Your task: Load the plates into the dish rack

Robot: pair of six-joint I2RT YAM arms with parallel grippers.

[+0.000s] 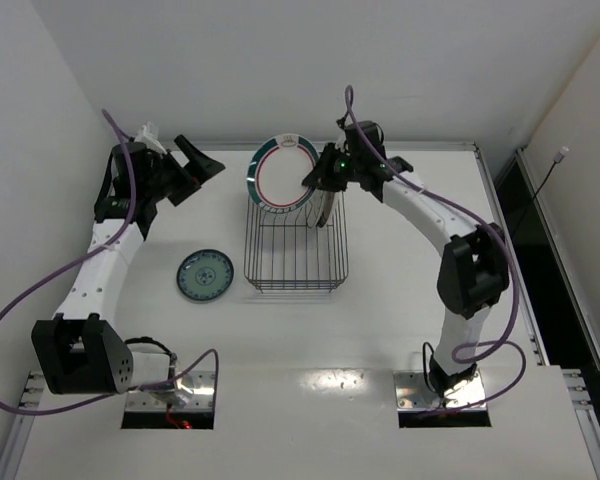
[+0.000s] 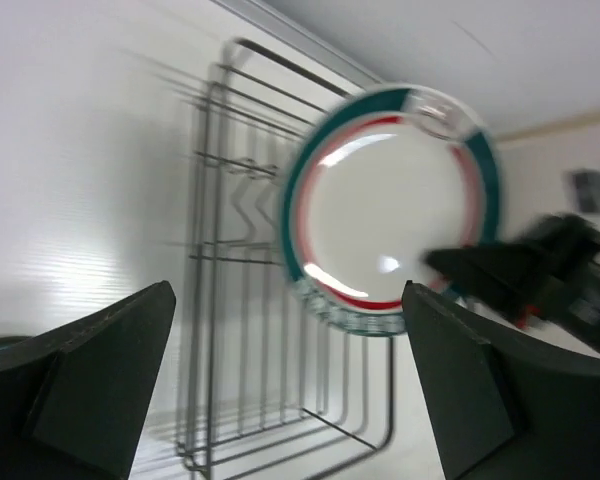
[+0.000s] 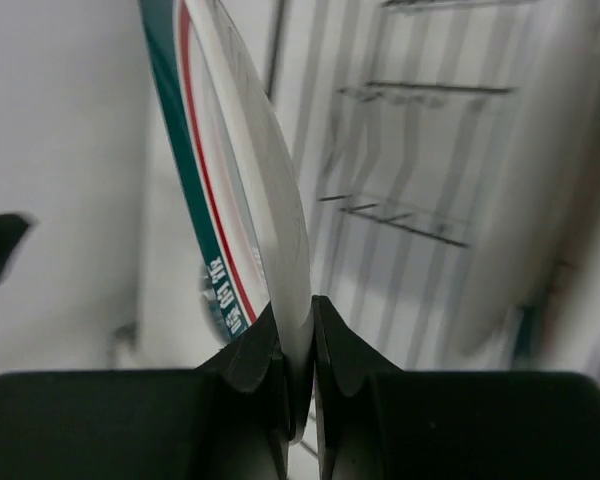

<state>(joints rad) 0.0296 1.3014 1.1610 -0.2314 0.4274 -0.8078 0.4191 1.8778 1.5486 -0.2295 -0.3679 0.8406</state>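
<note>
My right gripper [image 1: 312, 181] is shut on the rim of a white plate with a green-red ringed rim [image 1: 283, 172] and holds it upright over the far end of the dark wire dish rack [image 1: 295, 262]. In the right wrist view the fingers [image 3: 255, 350] pinch the plate's edge [image 3: 245, 170]. Another plate [image 1: 325, 208] seems to stand on edge in the rack's far right. The small teal-blue plate [image 1: 204, 276] lies flat on the table left of the rack. My left gripper [image 1: 197, 166] is open and empty, far left of the rack. It faces the held plate [image 2: 390, 200] and the rack [image 2: 260, 300].
The white table [image 1: 410, 300] has a back wall close behind the rack and a side wall on the left. The table's right edge [image 1: 500, 215] runs past the right arm. The right gripper [image 2: 500, 268] shows blurred beside the plate in the left wrist view.
</note>
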